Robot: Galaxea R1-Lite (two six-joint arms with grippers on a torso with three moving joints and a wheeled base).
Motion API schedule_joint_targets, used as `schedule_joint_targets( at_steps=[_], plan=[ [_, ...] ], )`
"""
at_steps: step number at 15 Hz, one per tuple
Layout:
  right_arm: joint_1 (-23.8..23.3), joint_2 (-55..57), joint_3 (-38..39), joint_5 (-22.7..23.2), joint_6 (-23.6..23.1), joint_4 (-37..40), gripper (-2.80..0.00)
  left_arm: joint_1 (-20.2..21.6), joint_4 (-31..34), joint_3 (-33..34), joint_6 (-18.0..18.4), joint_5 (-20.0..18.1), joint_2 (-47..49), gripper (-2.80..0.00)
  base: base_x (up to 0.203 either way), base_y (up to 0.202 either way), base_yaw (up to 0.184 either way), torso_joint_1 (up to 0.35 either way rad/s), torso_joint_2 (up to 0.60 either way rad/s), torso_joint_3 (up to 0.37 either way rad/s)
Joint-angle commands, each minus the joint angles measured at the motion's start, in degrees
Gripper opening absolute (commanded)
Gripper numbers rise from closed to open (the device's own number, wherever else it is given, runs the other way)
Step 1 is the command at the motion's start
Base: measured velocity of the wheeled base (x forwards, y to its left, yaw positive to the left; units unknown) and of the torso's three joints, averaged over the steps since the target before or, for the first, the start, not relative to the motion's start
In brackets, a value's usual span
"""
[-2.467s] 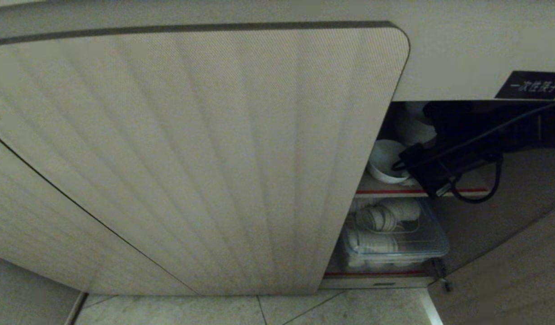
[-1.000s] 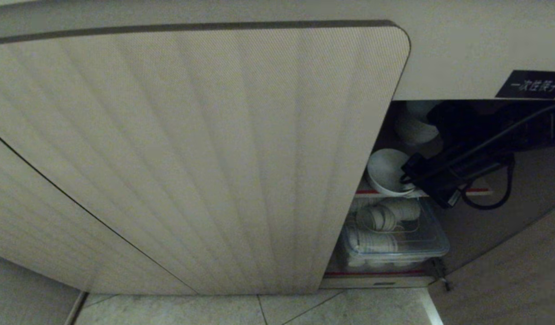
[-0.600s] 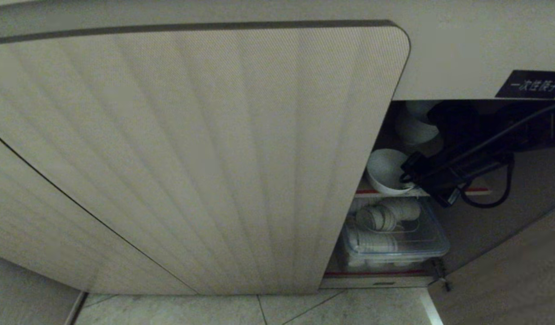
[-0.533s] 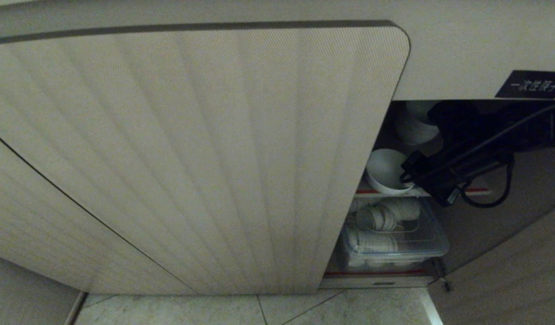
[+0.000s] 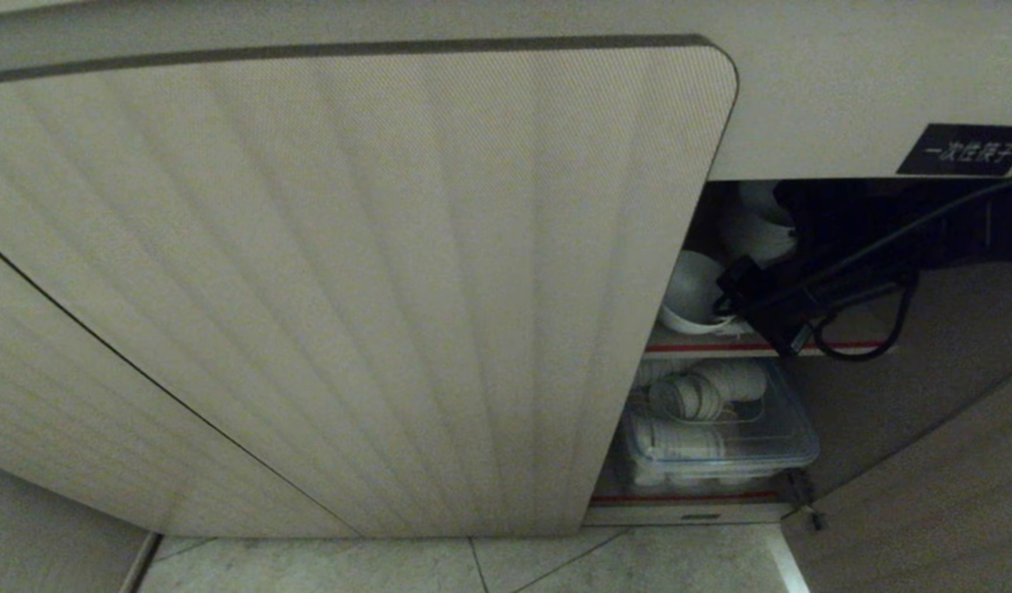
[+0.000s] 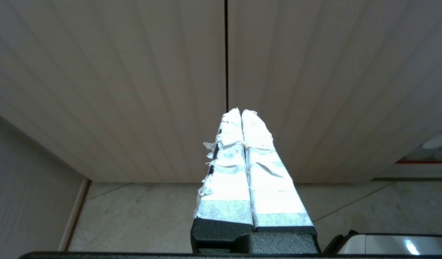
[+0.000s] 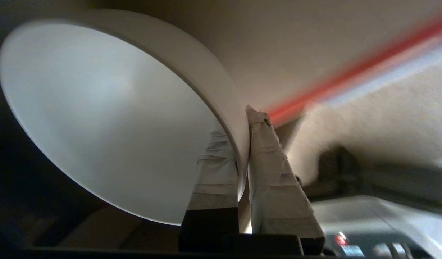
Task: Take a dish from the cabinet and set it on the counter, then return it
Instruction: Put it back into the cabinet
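Note:
The dish is a small white bowl, tilted on edge above the red-edged inner shelf of the cabinet, in the gap right of the ribbed door. My right gripper reaches into that gap from the right. In the right wrist view the right gripper is shut on the dish, one taped finger inside the rim and one outside. My left gripper is shut on nothing and hangs before the ribbed door. The counter is out of view.
More white bowls stand deeper on the shelf behind the arm. Below it a clear plastic box holds stacked bowls lying on their sides. A black label sits above the opening. Tiled floor runs along the bottom.
My right gripper has moved up and slightly left with the dish, whose lower edge now stands above the red shelf edge. The whole head picture has also shifted a little.

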Motion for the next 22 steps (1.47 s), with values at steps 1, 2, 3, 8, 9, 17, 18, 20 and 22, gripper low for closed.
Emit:
schedule_joint_targets(
  at_steps=[1, 2, 3, 8, 9, 17, 18, 20, 22],
  plan=[
    [0.0, -0.2, -0.1, 0.3, 0.4, -0.7, -2.8, 0.0, 0.0, 0.0, 0.0, 0.0, 0.0, -2.8, 0.0, 0.0, 0.0, 0.0, 0.0, 0.0],
    [-0.1, -0.2, -0.2, 0.8, 0.4, -0.7, -2.8, 0.0, 0.0, 0.0, 0.0, 0.0, 0.0, -2.8, 0.0, 0.0, 0.0, 0.0, 0.0, 0.0],
    [-0.2, -0.3, -0.2, 1.9, 0.3, -0.7, -2.8, 0.0, 0.0, 0.0, 0.0, 0.0, 0.0, -2.8, 0.0, 0.0, 0.0, 0.0, 0.0, 0.0],
    [-1.6, -0.8, 0.1, 6.4, -0.1, -0.1, -2.8, 0.0, 0.0, 0.0, 0.0, 0.0, 0.0, -2.8, 0.0, 0.0, 0.0, 0.0, 0.0, 0.0],
    [-1.8, -0.8, 0.1, 7.2, -0.1, 0.0, -2.8, 0.0, 0.0, 0.0, 0.0, 0.0, 0.0, -2.8, 0.0, 0.0, 0.0, 0.0, 0.0, 0.0],
    [-3.4, -0.4, -0.5, 8.1, -0.3, 2.4, -2.8, 0.0, 0.0, 0.0, 0.0, 0.0, 0.0, -2.8, 0.0, 0.0, 0.0, 0.0, 0.0, 0.0],
    [-3.7, -0.3, -0.9, 7.7, -0.8, 2.5, -2.8, 0.0, 0.0, 0.0, 0.0, 0.0, 0.0, -2.8, 0.0, 0.0, 0.0, 0.0, 0.0, 0.0],
    [-4.2, 0.1, -1.4, 6.9, -2.7, 3.6, -2.8, 0.0, 0.0, 0.0, 0.0, 0.0, 0.0, -2.8, 0.0, 0.0, 0.0, 0.0, 0.0, 0.0],
    [-4.8, 1.0, -2.7, 6.2, -3.2, 4.1, -2.8, 0.0, 0.0, 0.0, 0.0, 0.0, 0.0, -2.8, 0.0, 0.0, 0.0, 0.0, 0.0, 0.0]
  ],
)
